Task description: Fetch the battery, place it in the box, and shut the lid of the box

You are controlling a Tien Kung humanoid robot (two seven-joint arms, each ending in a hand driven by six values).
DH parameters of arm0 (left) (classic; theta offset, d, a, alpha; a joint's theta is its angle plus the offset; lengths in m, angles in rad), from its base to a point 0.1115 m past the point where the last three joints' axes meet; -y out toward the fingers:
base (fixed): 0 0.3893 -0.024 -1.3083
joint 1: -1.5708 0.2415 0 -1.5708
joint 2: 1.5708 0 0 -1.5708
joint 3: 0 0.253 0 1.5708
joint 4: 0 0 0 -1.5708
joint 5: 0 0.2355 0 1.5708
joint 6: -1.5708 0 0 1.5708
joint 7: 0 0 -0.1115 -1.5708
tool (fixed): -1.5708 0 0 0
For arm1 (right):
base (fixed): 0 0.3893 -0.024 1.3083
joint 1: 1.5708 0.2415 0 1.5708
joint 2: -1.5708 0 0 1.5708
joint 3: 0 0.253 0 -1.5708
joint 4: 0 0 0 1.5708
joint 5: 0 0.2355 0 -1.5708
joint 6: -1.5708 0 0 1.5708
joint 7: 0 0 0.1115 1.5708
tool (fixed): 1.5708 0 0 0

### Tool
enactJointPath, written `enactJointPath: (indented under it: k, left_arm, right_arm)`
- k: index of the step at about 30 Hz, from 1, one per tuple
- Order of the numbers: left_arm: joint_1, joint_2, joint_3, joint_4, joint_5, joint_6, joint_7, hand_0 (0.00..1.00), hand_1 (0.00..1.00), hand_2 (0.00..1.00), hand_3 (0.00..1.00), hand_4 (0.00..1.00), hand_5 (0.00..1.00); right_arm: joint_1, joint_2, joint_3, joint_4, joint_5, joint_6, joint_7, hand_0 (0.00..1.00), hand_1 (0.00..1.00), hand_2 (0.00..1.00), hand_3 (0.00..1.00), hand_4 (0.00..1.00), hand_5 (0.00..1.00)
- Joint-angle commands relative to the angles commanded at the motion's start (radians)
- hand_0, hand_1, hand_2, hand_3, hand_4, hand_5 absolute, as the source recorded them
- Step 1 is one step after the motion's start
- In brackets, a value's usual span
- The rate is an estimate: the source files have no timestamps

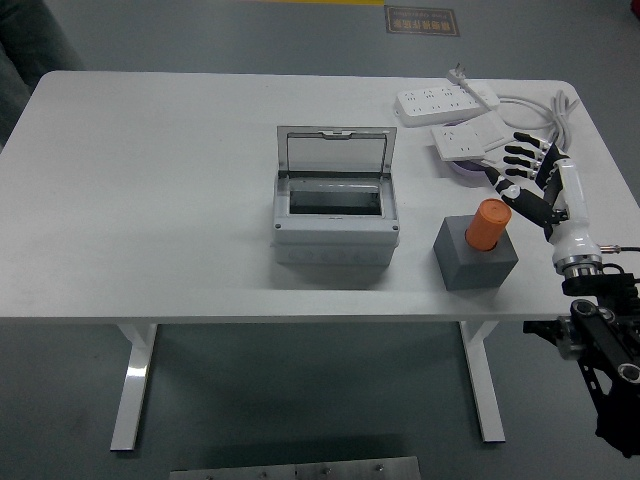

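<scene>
One arm works this scene, the right one, coming in from the lower right corner. Nearest us on the tabletop [150,230] sits a grey block [474,254], and standing upright in it is the orange battery [488,224], not yet lifted. Just beside the battery's top, the right hand [528,178] hovers with its fingers [517,152] spread wide, holding nothing; whether the thumb tip touches the battery, I cannot tell. Left of that, near the middle, the grey box [334,218] waits with its clear lid [335,150] standing up, the inside looking empty. Farther back lie two white power strips [447,100] with their cable. So by my reading nothing is done yet: grasp, carry, drop in, shut the lid, all remain.
</scene>
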Motion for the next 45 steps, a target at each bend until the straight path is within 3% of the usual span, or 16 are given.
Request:
enactJointPath:
  k: [18, 19, 45]
  left_arm:
    - [-0.004, -0.002, -0.002, -0.001, 0.004, -0.004, 0.000, 0.632, 0.698, 0.573, 0.541, 0.500, 0.002]
    - [-0.004, -0.002, -0.001, -0.001, 0.004, -0.004, 0.000, 0.632, 0.698, 0.573, 0.541, 0.500, 0.002]
    - [-0.010, -0.001, 0.013, 0.003, -0.002, -0.006, -0.005, 0.632, 0.698, 0.573, 0.541, 0.500, 0.002]
  right_arm:
    - [-0.015, 0.000, -0.075, -0.011, 0.027, 0.003, 0.004, 0.550, 0.581, 0.591, 0.673, 0.852, 0.159]
    - [-0.015, 0.001, -0.081, -0.012, 0.028, 0.003, 0.004, 0.543, 0.552, 0.564, 0.623, 0.848, 0.164]
    - [-0.023, -0.004, -0.135, -0.050, 0.050, 0.004, 0.003, 0.550, 0.551, 0.554, 0.595, 0.842, 0.167]
